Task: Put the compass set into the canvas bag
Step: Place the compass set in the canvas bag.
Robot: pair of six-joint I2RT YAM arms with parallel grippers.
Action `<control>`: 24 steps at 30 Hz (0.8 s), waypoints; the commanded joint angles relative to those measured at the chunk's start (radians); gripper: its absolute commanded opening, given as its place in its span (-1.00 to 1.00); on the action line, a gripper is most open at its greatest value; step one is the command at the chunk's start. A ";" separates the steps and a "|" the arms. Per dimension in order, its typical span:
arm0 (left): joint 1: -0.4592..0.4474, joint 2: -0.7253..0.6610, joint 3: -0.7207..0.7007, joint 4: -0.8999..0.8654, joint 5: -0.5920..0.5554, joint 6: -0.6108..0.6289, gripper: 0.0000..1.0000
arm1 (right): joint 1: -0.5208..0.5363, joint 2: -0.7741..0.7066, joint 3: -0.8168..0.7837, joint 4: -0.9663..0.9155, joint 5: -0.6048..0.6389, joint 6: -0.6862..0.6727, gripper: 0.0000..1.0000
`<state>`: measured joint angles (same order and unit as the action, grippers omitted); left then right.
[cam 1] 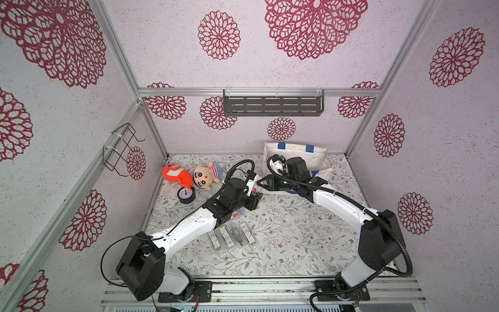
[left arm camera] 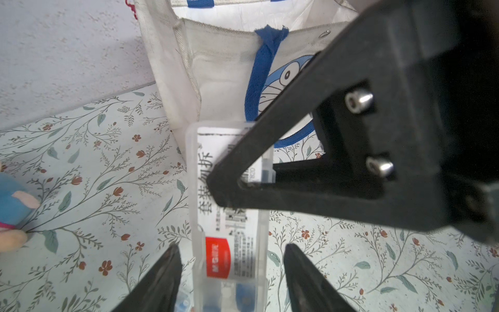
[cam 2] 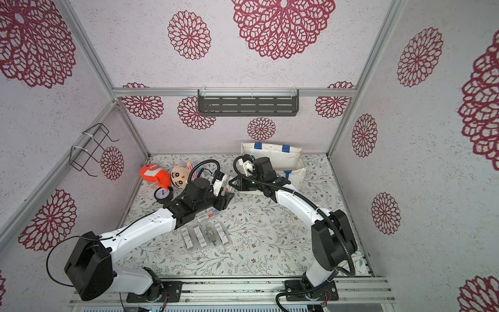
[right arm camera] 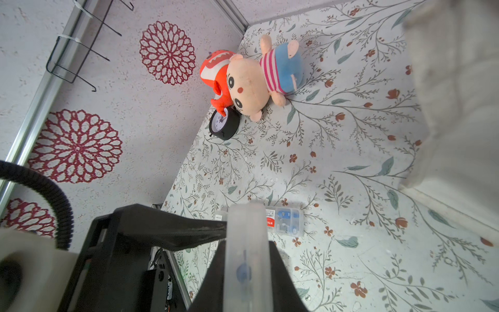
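Compass set (left arm camera: 229, 224) is being pinched by right claw (right arm camera: 247, 243) for bagging; I am noting left claw (left arm camera: 232, 270) gaping, empty.

We see a clear compass set (left arm camera: 237, 237) held just in front of an open canvas bag (cam 1: 297, 152).
The compass set is a long, see-through plastic case with a white printed label and a red sticker. The right gripper (left arm camera: 226, 189) pinches its end nearest the bag. The canvas bag stands upright with its mouth open against the back wall, just right of centre in both top views. It is cream, with blue strap handles and a blue cartoon cat face (left arm camera: 286, 78) on its front.
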<state>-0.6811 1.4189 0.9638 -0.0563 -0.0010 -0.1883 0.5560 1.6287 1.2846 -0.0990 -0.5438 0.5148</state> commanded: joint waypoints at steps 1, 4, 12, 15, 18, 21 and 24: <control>-0.003 -0.038 -0.022 0.036 0.010 -0.011 0.34 | -0.001 -0.044 0.031 -0.013 0.028 -0.033 -0.87; -0.003 -0.056 -0.042 0.045 0.015 -0.019 0.35 | -0.002 -0.053 0.053 -0.040 0.044 -0.051 -0.89; -0.001 -0.077 -0.100 0.069 0.021 -0.030 0.37 | -0.048 -0.097 0.134 -0.106 0.099 -0.088 -0.95; -0.001 -0.078 -0.107 0.071 0.028 -0.036 0.36 | -0.090 -0.121 0.166 -0.116 0.110 -0.093 -0.97; 0.000 -0.079 -0.114 0.073 0.032 -0.035 0.37 | -0.142 -0.145 0.204 -0.129 0.126 -0.097 -1.00; 0.000 -0.077 -0.126 0.082 0.037 -0.032 0.37 | -0.198 -0.174 0.239 -0.141 0.159 -0.110 -1.00; 0.003 -0.072 -0.135 0.085 0.046 -0.037 0.38 | -0.249 -0.191 0.271 -0.163 0.219 -0.139 -1.00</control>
<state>-0.6811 1.3582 0.8402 -0.0029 0.0257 -0.2146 0.3416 1.4876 1.5059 -0.2520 -0.3916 0.4236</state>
